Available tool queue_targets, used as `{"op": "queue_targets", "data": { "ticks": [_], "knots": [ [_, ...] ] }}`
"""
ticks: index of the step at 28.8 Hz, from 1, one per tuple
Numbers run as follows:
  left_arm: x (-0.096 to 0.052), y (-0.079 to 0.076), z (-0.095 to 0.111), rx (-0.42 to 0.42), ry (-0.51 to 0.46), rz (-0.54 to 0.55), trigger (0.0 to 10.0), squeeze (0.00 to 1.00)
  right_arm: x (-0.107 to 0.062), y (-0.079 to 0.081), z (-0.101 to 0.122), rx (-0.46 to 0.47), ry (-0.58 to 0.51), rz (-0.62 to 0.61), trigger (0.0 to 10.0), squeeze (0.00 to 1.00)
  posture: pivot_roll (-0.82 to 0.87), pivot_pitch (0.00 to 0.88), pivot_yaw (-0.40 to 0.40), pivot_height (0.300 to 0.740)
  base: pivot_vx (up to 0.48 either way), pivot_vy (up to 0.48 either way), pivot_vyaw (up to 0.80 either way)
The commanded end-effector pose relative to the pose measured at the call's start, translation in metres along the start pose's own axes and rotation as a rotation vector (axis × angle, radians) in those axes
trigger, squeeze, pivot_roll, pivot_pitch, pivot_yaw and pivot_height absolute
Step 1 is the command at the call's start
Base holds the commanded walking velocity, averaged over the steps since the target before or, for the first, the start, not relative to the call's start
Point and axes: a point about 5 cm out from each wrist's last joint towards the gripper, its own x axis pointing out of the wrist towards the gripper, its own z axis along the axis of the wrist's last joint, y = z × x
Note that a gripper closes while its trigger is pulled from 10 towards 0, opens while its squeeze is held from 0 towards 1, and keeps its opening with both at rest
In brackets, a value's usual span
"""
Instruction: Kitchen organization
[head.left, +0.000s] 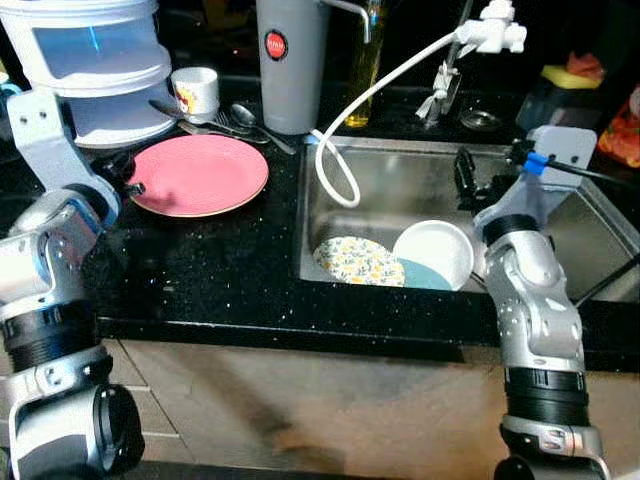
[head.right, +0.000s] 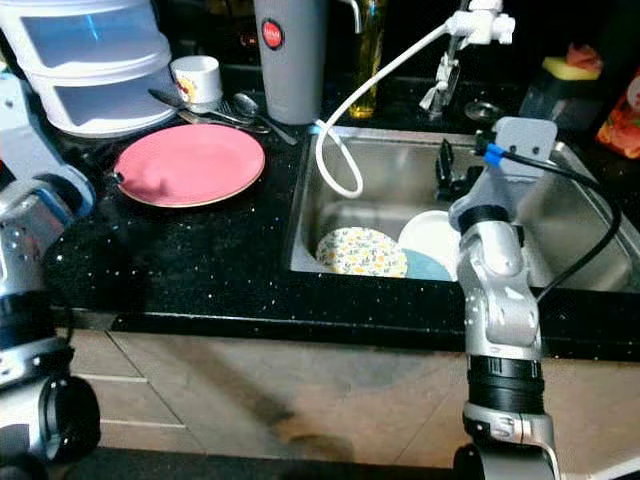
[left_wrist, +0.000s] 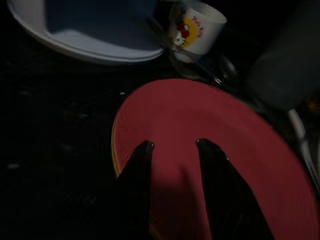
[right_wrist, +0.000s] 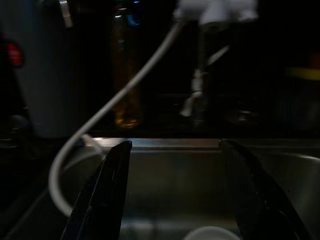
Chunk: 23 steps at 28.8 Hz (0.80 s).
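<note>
Plate (head.left: 197, 174), pink, flat on the black counter (head.left: 200, 270), just left of the sink (head.left: 400, 185). Left gripper (left_wrist: 172, 150) poised right over its near edge, fingers spread with a clear gap, pinching nothing. Looks rigid and glazed, so likely slick and breakable; probably light enough for one gripper. Lying flush, so no room underneath: best taken at the rim nearest the gripper, one finger above and one worked under the lip. Firm pinch needed, since a smooth glaze could slide out once tilted. Worth keeping it low over the counter in case of a slip.

Crowded behind: mug (head.left: 196, 90) with a cartoon print, spoon (head.left: 252, 121) and other cutlery close to the plate's far edge, grey canister (head.left: 291, 62) and white drawer unit (head.left: 95, 60) beyond. Careless lift there could knock the cutlery about.

Over at the sink, right gripper (right_wrist: 175, 165) hanging above the basin, fingers wide apart, empty. Below it, floral plate (head.left: 361, 261), white bowl (head.left: 434, 254) and something teal between them, leaning together on the basin floor. White hose (head.left: 380, 85) looping down from the tap (head.left: 492, 30) along the basin's left side, near enough to snag anything carried in from the counter. Stacked crockery also fragile, also wet-looking perhaps, though too dim to tell.
</note>
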Motion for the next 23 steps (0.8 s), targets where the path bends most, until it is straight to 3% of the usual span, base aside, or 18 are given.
{"op": "queue_targets", "data": {
  "ticks": [1,3,4,9,13,17,23],
  "knots": [
    [0.01,-0.004,-0.006,-0.077,0.028,0.027,10.0,0.0,0.0,0.0,0.004,0.011,-0.013,-0.001,10.0,0.0,0.18,0.092,-0.002,0.74,0.0,0.0,0.0],
    [0.015,-0.007,-0.005,-0.11,0.043,0.045,10.0,0.0,-0.001,-0.001,0.003,0.006,-0.01,-0.001,10.0,0.0,0.17,0.097,-0.002,0.74,0.0,0.0,0.0],
    [0.021,-0.016,-0.002,-0.13,0.055,0.022,10.0,0.0,-0.003,0.0,0.003,0.003,-0.008,0.008,10.0,0.0,0.17,0.096,0.001,0.74,0.0,0.0,0.0],
    [0.025,-0.015,-0.002,-0.115,0.09,0.111,10.0,0.0,-0.004,0.001,0.004,-0.001,-0.012,0.011,10.0,0.0,0.15,0.09,0.016,0.74,0.0,0.0,0.0],
    [0.022,-0.002,0.004,-0.098,0.072,0.242,10.0,0.0,-0.005,-0.001,0.004,0.0,-0.017,0.003,10.0,0.0,0.15,0.087,0.021,0.74,0.0,0.0,0.0],
    [0.018,0.014,0.018,-0.198,0.036,0.323,10.0,0.0,-0.006,-0.002,0.003,0.003,-0.013,-0.003,10.0,0.0,0.16,0.082,0.018,0.74,0.0,0.0,0.0],
    [0.016,0.02,0.024,-0.239,0.026,0.33,10.0,0.0,-0.004,0.0,0.003,0.008,-0.017,0.004,10.0,0.0,0.17,0.071,0.012,0.74,0.0,0.0,0.0]
  ]
}}
